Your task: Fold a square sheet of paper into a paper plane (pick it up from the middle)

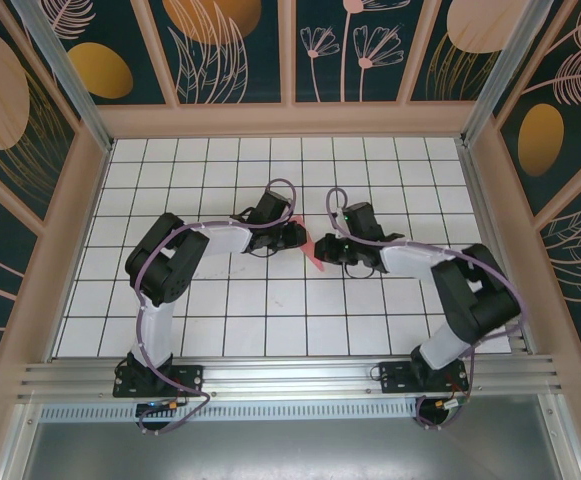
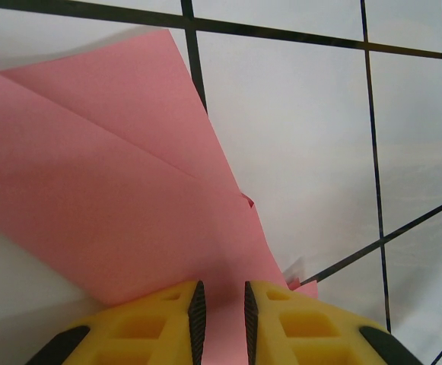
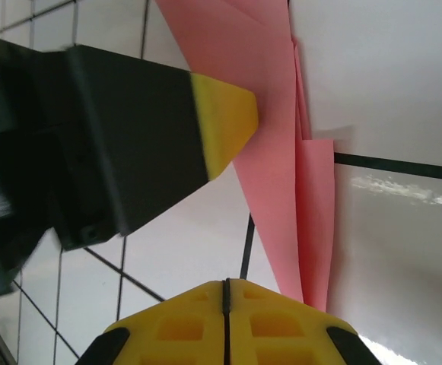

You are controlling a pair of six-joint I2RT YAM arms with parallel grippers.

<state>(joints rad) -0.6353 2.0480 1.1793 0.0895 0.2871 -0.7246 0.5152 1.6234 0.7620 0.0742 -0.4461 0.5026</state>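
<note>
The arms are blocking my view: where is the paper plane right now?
In the top view the paper plane is at mid-table, between the left gripper on its left and the right gripper on its right.

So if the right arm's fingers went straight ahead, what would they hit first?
Probably the left arm's yellow fingertip, directly in that line beside the pink paper plane; depth is unclear.

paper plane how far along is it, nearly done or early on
Done: the paper plane is folded into layered, narrow pointed flaps. In hand: the left gripper is partly open over it; the right gripper is shut beside its tip, holding nothing. Left: probably final wing folds and release.
</note>
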